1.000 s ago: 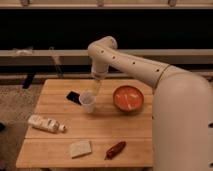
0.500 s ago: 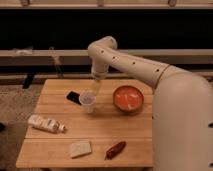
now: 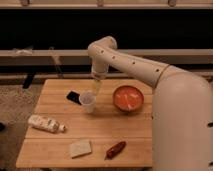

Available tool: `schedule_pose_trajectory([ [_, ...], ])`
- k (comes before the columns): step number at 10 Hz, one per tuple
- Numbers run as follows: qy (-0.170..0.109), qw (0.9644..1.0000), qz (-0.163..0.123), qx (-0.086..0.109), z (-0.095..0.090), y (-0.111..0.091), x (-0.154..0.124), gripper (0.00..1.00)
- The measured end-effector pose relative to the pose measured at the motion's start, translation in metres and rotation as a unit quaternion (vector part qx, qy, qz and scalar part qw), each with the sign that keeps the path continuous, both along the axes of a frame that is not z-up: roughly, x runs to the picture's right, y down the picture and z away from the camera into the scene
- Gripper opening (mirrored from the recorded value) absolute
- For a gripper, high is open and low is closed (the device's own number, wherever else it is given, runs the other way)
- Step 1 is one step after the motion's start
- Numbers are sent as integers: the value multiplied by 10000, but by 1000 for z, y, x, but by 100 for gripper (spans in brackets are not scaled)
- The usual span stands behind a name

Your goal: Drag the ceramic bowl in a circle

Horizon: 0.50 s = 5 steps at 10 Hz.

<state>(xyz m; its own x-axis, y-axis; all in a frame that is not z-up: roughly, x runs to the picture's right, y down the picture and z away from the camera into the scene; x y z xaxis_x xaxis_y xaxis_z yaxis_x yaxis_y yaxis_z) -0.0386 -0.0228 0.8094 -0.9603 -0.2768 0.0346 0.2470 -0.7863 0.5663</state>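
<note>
The white, jointed robot arm (image 3: 131, 66) reaches leftward, bends at its elbow, and points its pale end effector (image 3: 95, 88) straight down, high over the wooden tabletop (image 3: 125, 131).

Nothing visibly changes between the earlier pictures and now. The gripper (image 3: 96, 86) hangs in the same spot over the back part of the table (image 3: 135, 132), well above and behind the plastic cup (image 3: 87, 101) and apart from the ceramic bowl (image 3: 128, 98). The arm (image 3: 130, 67) shows no shift in its bend, and neither the bowl nor the cup moves on the wood.
</note>
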Motion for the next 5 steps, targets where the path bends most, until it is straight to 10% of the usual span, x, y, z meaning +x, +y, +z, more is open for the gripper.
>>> schedule_pose_trajectory([
  [5,710,9964,-140,-442,44,58,62,80],
])
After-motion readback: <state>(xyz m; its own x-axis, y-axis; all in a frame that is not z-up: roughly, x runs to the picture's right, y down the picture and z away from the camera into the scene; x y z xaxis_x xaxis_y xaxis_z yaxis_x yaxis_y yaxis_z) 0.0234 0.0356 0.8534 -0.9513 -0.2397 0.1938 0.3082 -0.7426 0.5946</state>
